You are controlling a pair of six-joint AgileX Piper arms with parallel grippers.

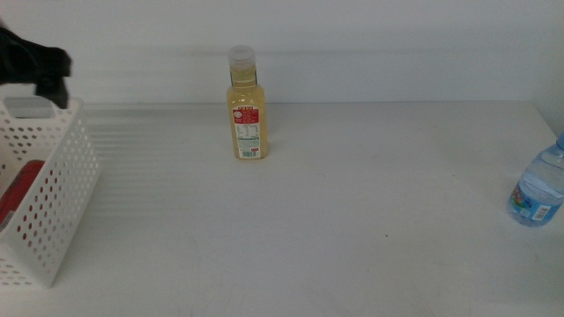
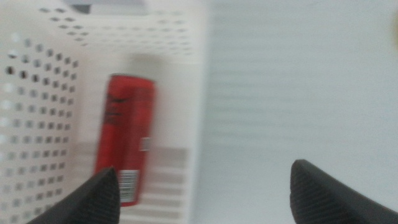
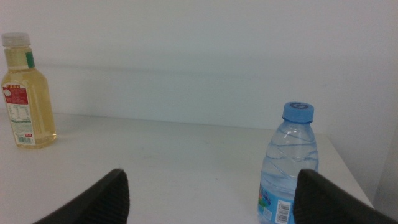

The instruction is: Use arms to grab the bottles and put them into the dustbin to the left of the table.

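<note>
Basket, lower left of middle view: red can inside; left gripper above, jaws spread, empty. Right gripper spread, empty. Risk: water bottle at right edge tips if nudged.

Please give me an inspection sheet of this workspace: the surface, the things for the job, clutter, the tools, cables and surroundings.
Surface: white table, bare between the items.
Job's things: red can lying inside the white basket; yellow-liquid bottle upright toward the back; blue-capped water bottle upright at the right edge.
Clutter: nothing seen.
Tools: left tool open, empty, above the basket's edge; right tool open, empty, low over the table, facing both bottles.
Cables: nothing seen.
Surroundings: plain white wall behind the table.
</note>
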